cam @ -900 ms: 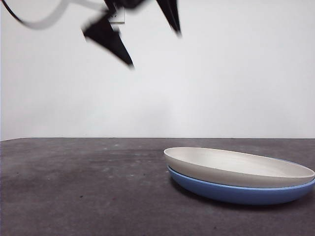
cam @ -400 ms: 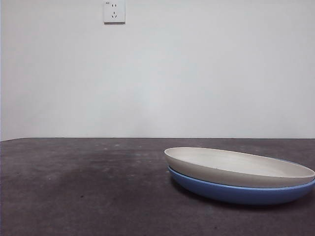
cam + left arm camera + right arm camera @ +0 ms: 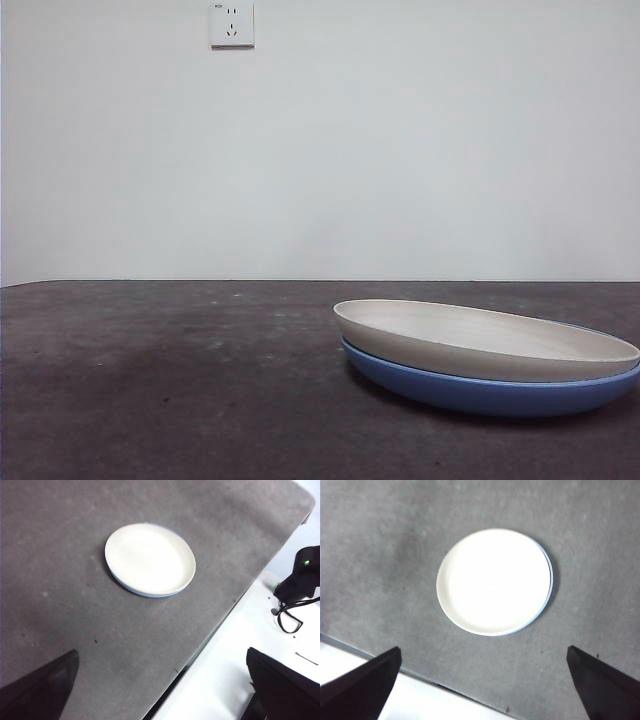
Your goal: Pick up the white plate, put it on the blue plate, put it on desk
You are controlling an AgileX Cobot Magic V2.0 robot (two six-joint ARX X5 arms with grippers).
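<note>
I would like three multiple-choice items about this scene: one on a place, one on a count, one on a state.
1. Where is the white plate?
A. On the blue plate
B. Beside it
C. Under it

2. How many plates are on the desk?
A. One
B. Two
C. Three

3. What does the left gripper hold?
A. The white plate
B. The blue plate
C. Nothing

Answers:
1 A, the blue rim shows beneath the white one.
2 B, one white, one blue.
3 C, its fingers stand apart, above the plates.

surface: broad, dark grey-brown mottled stone-look desk (image 3: pixel 170 380), matte
sitting on it: glossy round blue plate (image 3: pixel 480 392), over by one side, near the edge
</note>
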